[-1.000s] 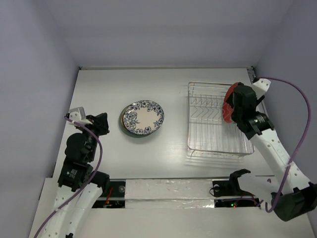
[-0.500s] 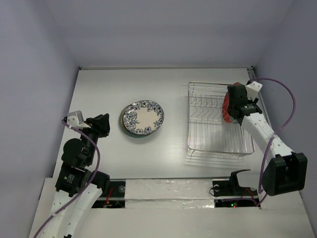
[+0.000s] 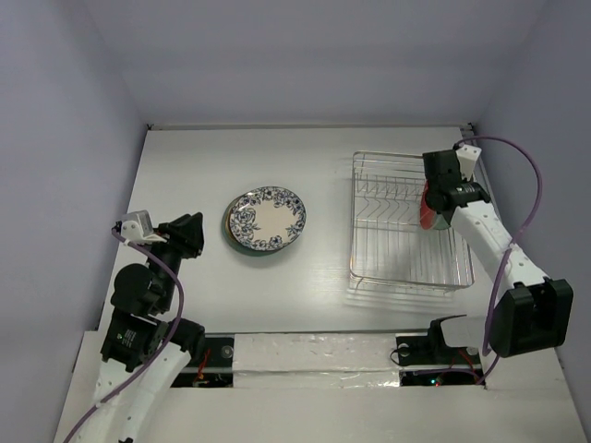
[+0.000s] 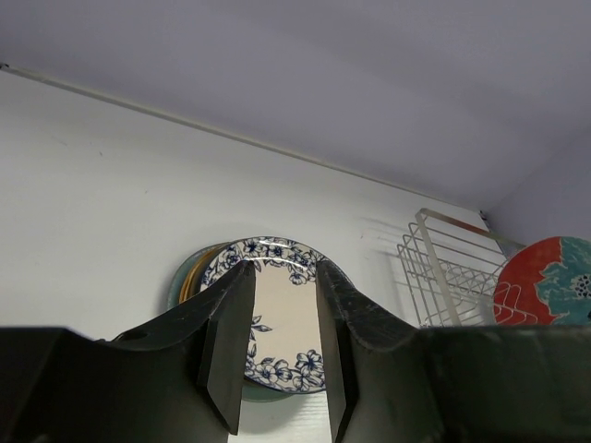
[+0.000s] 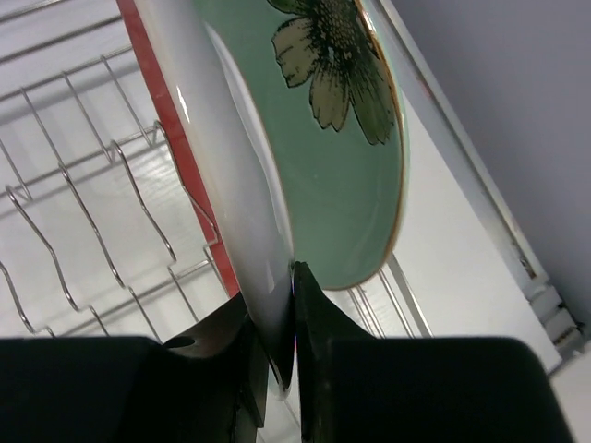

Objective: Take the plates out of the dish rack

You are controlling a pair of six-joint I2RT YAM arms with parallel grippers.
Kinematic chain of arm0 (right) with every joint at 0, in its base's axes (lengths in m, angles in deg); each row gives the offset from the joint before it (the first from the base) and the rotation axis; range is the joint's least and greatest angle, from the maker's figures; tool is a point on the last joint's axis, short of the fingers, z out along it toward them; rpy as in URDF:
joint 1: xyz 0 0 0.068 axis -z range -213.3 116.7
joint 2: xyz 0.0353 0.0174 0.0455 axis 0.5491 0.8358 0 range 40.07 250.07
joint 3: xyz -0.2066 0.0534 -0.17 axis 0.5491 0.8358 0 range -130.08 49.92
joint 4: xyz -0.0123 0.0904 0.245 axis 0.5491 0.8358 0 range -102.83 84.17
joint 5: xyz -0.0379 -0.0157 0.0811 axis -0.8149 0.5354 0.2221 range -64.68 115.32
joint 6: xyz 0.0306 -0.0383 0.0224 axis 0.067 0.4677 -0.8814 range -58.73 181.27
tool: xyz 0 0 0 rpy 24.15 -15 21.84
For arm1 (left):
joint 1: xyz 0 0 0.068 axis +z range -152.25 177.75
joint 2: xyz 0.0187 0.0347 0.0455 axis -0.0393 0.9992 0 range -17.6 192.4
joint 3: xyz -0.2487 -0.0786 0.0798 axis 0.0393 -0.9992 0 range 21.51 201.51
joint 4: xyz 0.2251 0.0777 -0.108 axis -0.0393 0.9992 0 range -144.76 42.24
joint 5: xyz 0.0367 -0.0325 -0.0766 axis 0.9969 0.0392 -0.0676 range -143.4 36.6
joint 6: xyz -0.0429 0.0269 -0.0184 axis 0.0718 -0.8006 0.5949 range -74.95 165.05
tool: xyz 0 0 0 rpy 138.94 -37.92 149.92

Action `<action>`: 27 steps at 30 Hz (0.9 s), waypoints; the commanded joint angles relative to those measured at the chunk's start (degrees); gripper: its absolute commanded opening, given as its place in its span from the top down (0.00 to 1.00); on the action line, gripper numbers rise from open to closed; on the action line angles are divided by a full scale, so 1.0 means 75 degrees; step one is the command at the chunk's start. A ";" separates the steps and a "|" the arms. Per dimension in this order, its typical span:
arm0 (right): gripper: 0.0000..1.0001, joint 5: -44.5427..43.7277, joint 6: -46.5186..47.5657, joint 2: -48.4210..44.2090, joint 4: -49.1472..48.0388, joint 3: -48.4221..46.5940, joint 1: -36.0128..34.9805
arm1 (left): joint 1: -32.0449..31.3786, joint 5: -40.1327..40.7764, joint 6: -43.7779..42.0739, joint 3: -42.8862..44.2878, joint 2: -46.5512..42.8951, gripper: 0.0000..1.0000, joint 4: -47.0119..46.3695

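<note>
The dish rack [image 3: 354, 226] stands at the right of the table. My right gripper [image 3: 434, 191] hovers over the rack's right side. In the right wrist view its jaws [image 5: 293, 305] are shut on the lower rim of an upright red plate with a white back. A pale green plate with a flower motif stands just beside it in the rack [image 5: 92, 212] and also shows from above [image 3: 426, 214]. A stack of plates [image 3: 266, 219], topped by a white-and-blue floral one [image 4: 277, 318], lies left of centre. My left gripper [image 3: 187, 233] is open and empty to the left of the stack [image 4: 283, 277].
The table's right wall [image 3: 536, 111] runs close behind the rack and the right arm. The back wall [image 3: 305, 74] borders the far edge. A taped strip [image 3: 314, 355] lies along the near edge between the arm bases.
The right gripper's jaws have closed onto the red plate's rim, and the arm has shifted a little toward the back. The left gripper has opened somewhat and its arm has drawn back slightly.
</note>
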 commanded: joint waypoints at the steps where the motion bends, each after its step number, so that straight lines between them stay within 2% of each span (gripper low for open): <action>1: 1.00 -0.0885 0.0322 -0.0431 0.0188 -0.0973 0.0133 | -0.0034 -0.0028 -0.0013 0.0144 -0.0059 0.70 -0.0229; 8: 1.00 -0.0581 0.0662 -0.0818 0.0845 -0.2495 -0.0008 | -0.0034 -0.0028 0.0010 0.0121 -0.0117 0.69 -0.0241; 11: 1.00 0.0214 0.0464 -0.1309 0.0787 -0.2873 -0.0171 | -0.0034 -0.0028 0.0022 0.0121 -0.0082 0.68 -0.0252; 12: 1.00 0.0924 0.0359 -0.1473 0.0671 -0.2827 -0.0172 | -0.0034 -0.0028 0.0022 0.0109 -0.0082 0.68 -0.0241; 14: 1.00 0.1899 -0.0214 -0.1977 -0.0136 -0.2164 -0.0464 | -0.0034 -0.0028 0.0034 0.0097 -0.0071 0.68 -0.0252; 15: 1.00 0.3099 -0.0518 -0.2130 -0.0615 -0.1776 -0.0593 | -0.0034 -0.0028 0.0034 0.0097 -0.0070 0.68 -0.0264; 16: 1.00 0.3621 -0.0811 -0.2235 -0.1664 -0.1401 -0.0756 | -0.0034 -0.0028 0.0022 0.0109 -0.0070 0.68 -0.0264; 17: 1.00 0.3940 -0.1464 -0.2260 -0.2127 -0.1061 -0.1245 | -0.0034 -0.0028 0.0022 0.0097 -0.0070 0.68 -0.0264; 20: 1.00 0.4037 -0.2476 -0.1701 -0.3593 -0.0495 -0.2359 | -0.0034 -0.0028 0.0034 0.0086 -0.0059 0.68 -0.0264; 23: 1.00 0.4352 -0.3586 -0.1148 -0.5418 -0.0109 -0.3017 | -0.0034 -0.0028 0.0046 0.0074 0.0046 0.68 -0.0264; 25: 1.00 0.4610 -0.4000 -0.0365 -0.6380 -0.0038 -0.3288 | -0.0034 -0.0028 0.0046 0.0086 0.0093 0.68 -0.0253; 27: 1.00 0.4507 -0.4224 0.0512 -0.6467 -0.0388 -0.3708 | -0.0034 -0.0028 0.0046 0.0086 0.0094 0.68 -0.0252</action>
